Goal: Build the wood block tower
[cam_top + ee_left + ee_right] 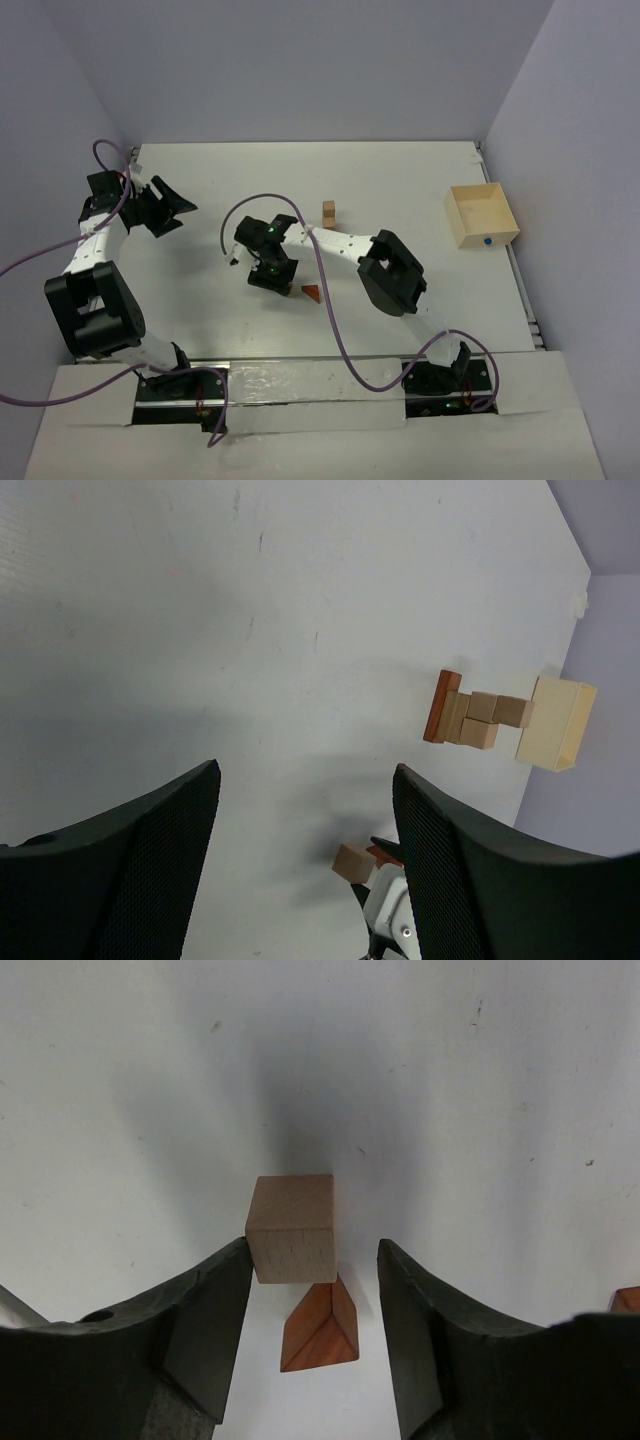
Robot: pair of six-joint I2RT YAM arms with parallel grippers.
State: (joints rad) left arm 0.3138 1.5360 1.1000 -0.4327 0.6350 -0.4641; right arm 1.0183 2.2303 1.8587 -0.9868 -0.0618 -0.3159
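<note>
Right hand [312, 1257]: fingers apart, astride tan cube [292, 1225] (touching one finger only)
Place: cube on surface [450, 1080], wedge [322, 1328] just beside; tower [328, 211] stands apart
Handling: likely light, stiff, smooth; pinch opposite flat faces squarely
Left hand [305, 772]: apart, empty

The tower [327, 211] is standing on the table [400, 180] near its middle, and the box [482, 215] is sitting well apart to its right, by the table's right edge. Nearer the arm bases and slightly left of the tower, a wooden cube [291, 1228] is sitting between the spread fingers of the right gripper [315, 1260], touching one finger and clear of the other. The wedge [322, 1328] is lying just beside the cube.
</note>
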